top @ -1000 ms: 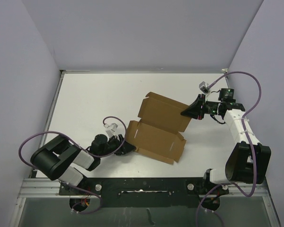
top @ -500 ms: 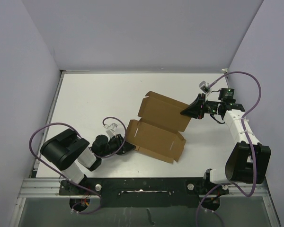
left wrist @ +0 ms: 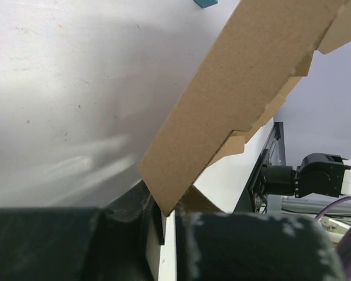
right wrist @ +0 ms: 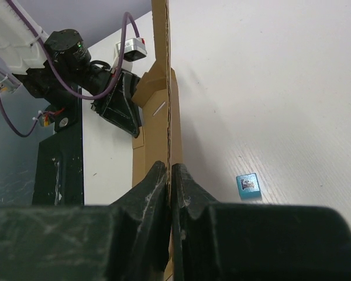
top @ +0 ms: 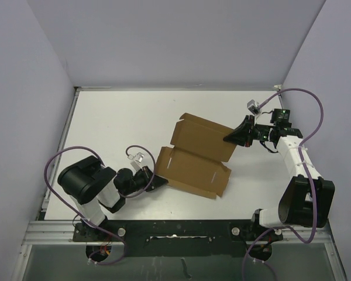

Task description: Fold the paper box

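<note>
The paper box [top: 196, 155] is a brown cardboard sheet, partly open, in the middle of the table. Its far panel stands raised and its near panel [top: 190, 172] lies lower. My left gripper [top: 157, 180] sits low at the box's near-left corner. In the left wrist view that gripper [left wrist: 167, 218] is shut, with the corner of the flap [left wrist: 234, 111] pinched at its tips. My right gripper [top: 229, 139] is shut on the right edge of the raised panel. In the right wrist view that gripper [right wrist: 170, 172] has both fingers pressed on the thin cardboard edge [right wrist: 161, 70].
A tiny blue cube [right wrist: 247, 185] lies on the white table beyond the box; it also shows as the cube [left wrist: 206, 2] at the top of the left wrist view. Grey walls enclose the table [top: 117, 123] on three sides. A black rail [top: 175, 229] runs along the near edge.
My left gripper has closed onto the box's near-left corner, and the left arm's elbow has swung right and up. The box's near panel shifted slightly. The right arm has not moved.
</note>
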You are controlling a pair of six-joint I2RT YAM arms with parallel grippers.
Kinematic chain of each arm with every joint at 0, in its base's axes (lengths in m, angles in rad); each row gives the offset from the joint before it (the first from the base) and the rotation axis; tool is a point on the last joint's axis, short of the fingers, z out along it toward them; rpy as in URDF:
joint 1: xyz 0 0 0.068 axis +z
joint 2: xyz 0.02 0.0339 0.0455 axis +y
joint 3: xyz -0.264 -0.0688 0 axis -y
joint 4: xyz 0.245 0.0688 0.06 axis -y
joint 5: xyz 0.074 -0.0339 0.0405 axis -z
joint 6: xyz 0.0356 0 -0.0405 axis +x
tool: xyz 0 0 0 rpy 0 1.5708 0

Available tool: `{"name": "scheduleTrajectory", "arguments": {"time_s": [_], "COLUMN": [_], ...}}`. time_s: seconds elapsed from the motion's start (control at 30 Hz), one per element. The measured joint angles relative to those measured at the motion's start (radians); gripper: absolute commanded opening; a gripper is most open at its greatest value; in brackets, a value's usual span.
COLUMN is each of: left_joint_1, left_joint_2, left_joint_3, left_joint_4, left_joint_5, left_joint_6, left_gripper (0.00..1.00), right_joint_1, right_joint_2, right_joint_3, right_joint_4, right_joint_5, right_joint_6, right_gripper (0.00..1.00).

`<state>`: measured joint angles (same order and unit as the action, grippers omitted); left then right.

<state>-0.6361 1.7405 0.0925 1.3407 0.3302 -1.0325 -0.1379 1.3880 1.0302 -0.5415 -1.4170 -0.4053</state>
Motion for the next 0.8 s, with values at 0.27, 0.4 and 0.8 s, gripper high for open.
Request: {"name": "scheduleTrajectory", "arguments": {"time_s": [0.27, 0.4, 0.8], "left_joint_1": [0.006, 0.015, 0.018], "left_joint_2": [-0.018, -0.143, -1.163], "left_joint_3": [-0.060, -0.086, 0.012], "left_joint_4": [0.040, -0.018, -0.983], "left_joint_5": [0.000, -0.004, -0.168], "left_joint_6": [-0.002, 0.010, 0.146], "left_gripper": [0.37, 0.55, 0.98], "right_joint_1": [-0.021, -0.034, -0.078], "right_joint_2": [0.000, 0.000, -0.016], "right_joint_3": [0.000, 0.000, 0.000], "right_joint_4": [0.002, 0.002, 0.013], "right_joint_5": [-0.006, -0.005, 0.003], "right_joint_6": [0.007, 0.006, 0.040], "right_gripper": [0.00, 0.00, 0.00]}}
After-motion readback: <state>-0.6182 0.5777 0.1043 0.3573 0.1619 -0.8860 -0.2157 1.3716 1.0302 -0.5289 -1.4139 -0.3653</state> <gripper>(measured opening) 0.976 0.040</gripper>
